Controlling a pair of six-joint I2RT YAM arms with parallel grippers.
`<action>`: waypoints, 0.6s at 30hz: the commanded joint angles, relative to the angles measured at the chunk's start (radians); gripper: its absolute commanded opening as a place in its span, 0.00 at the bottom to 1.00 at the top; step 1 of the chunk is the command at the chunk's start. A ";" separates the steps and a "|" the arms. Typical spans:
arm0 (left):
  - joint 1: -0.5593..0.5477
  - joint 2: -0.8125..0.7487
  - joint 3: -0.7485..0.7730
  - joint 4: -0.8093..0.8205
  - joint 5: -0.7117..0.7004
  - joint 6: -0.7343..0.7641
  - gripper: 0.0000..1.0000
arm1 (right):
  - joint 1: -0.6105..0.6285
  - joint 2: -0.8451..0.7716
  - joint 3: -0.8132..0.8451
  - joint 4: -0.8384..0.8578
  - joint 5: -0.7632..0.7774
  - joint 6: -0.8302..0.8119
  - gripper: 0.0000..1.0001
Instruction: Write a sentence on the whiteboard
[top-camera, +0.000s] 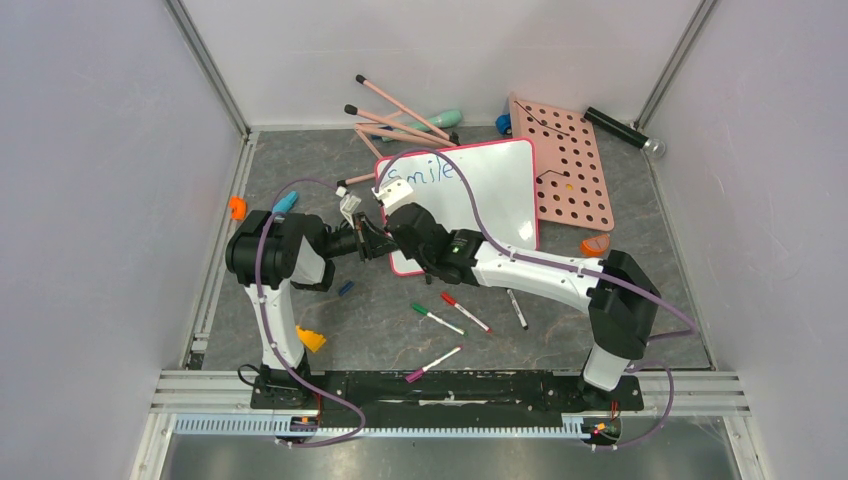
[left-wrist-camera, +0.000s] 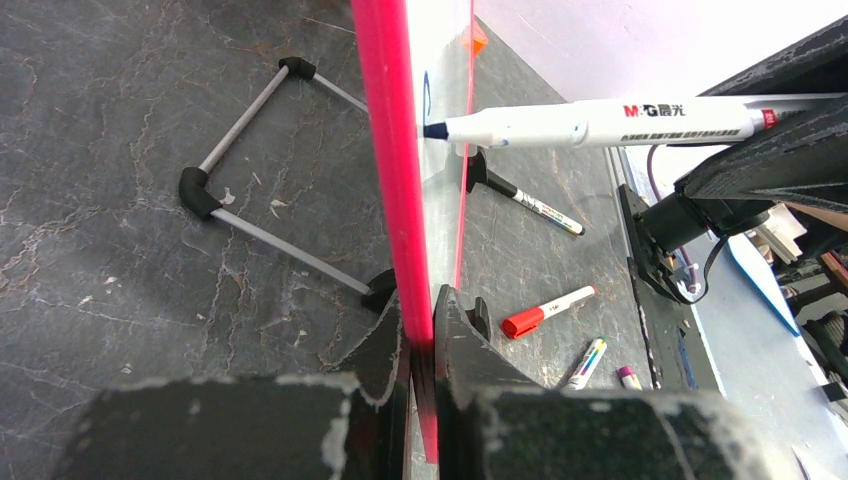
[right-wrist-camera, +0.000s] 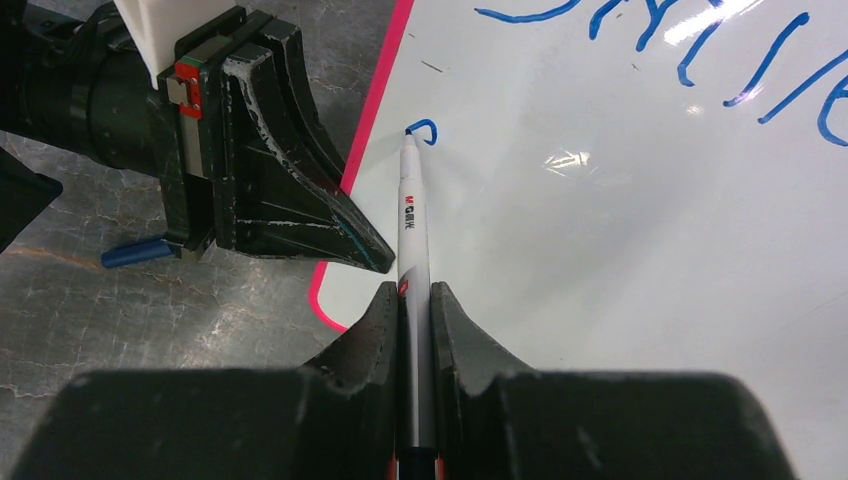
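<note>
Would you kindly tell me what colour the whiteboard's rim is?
The whiteboard rim is pink-red, clearest in the left wrist view.

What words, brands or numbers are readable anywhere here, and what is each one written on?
"Smile": blue handwriting on the whiteboard.
"M&G", followed by two Chinese characters: printed on the marker held in the right pincer.
Blue hook at the marker tip: only a stroke begun, not a letter yet.
Fine print beneath the brand, and on the loose pens: too small to read.
</note>
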 joint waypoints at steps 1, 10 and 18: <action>0.005 0.054 -0.006 0.043 -0.058 0.262 0.03 | -0.004 -0.024 -0.026 -0.010 0.043 -0.005 0.00; 0.007 0.053 -0.007 0.043 -0.058 0.260 0.03 | -0.003 -0.041 -0.066 -0.013 0.034 0.004 0.00; 0.007 0.053 -0.009 0.043 -0.056 0.262 0.03 | -0.003 -0.021 -0.043 0.008 -0.032 -0.002 0.00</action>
